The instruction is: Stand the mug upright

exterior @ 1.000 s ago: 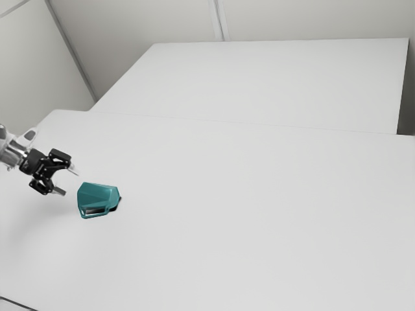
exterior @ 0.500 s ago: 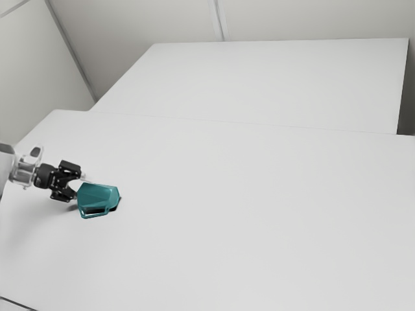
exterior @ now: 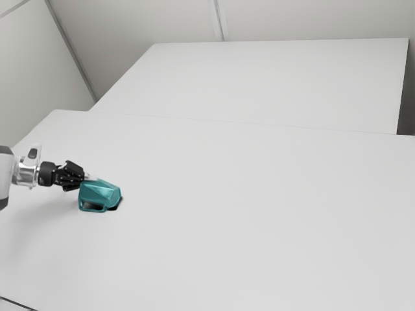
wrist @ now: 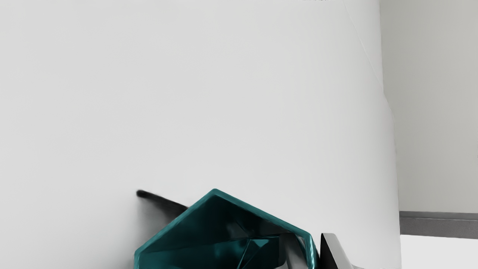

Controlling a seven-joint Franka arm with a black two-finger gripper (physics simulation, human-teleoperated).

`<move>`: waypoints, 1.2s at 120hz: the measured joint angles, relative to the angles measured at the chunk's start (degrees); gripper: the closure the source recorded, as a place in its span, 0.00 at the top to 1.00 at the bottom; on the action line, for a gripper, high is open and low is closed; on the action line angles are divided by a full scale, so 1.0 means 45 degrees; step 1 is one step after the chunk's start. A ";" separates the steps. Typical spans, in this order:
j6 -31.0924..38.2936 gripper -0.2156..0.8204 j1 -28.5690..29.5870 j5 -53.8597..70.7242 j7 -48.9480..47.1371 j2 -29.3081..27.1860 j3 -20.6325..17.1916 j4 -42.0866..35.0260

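- Here's the mug [exterior: 100, 193], teal and faceted, over on its side on the white desk [exterior: 259, 207], toward the exterior view's left; not upright, so the job stands unfinished.
- Its mouth faces me and its base points away, out toward the exterior view's right.
- And my gripper [exterior: 93, 177] is right at that mouth, drawn nearly closed, with just the mug's wall pinched in the gap.
- Look in from the wrist: one finger [wrist: 293, 251] is inside the cup, its partner [wrist: 332, 248] outside, a corner of the rim [wrist: 261, 212] running close by.
- Why there? Judging by the shape, a thin wall suits a pinch far better than the broad body, and holding at the mouth gives me leverage to swing it up.
- The handle [exterior: 93, 210] sits low, on the side nearer the exterior camera; I reckon it could catch on the desk as the mug rolls.
- What this calls for, I'd say: keep the squeeze, raise the mouth, let the base swing down underneath, then set it flat before letting go.
- The danger, as I judge it: a small grip far from the base, so the mug may pivot or slip between my fingers.
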 joint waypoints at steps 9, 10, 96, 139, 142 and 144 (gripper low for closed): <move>-0.0033 0.05 -0.0006 -0.0111 0.0386 -0.0075 -0.0157 0.0134; -0.0036 0.05 -0.0007 -0.0120 0.0426 -0.0092 -0.0174 0.0144; 0.3568 0.03 -0.2838 0.5474 0.1191 -0.1445 -0.4055 0.2078; 0.9040 0.03 -0.6168 1.1801 -0.0305 -0.0449 -0.4000 0.2097; 0.9481 0.03 -0.6321 1.2079 -0.0390 -0.0391 -0.3990 0.2095; 0.9780 0.03 -0.6400 1.2250 -0.0445 -0.0355 -0.3988 0.2088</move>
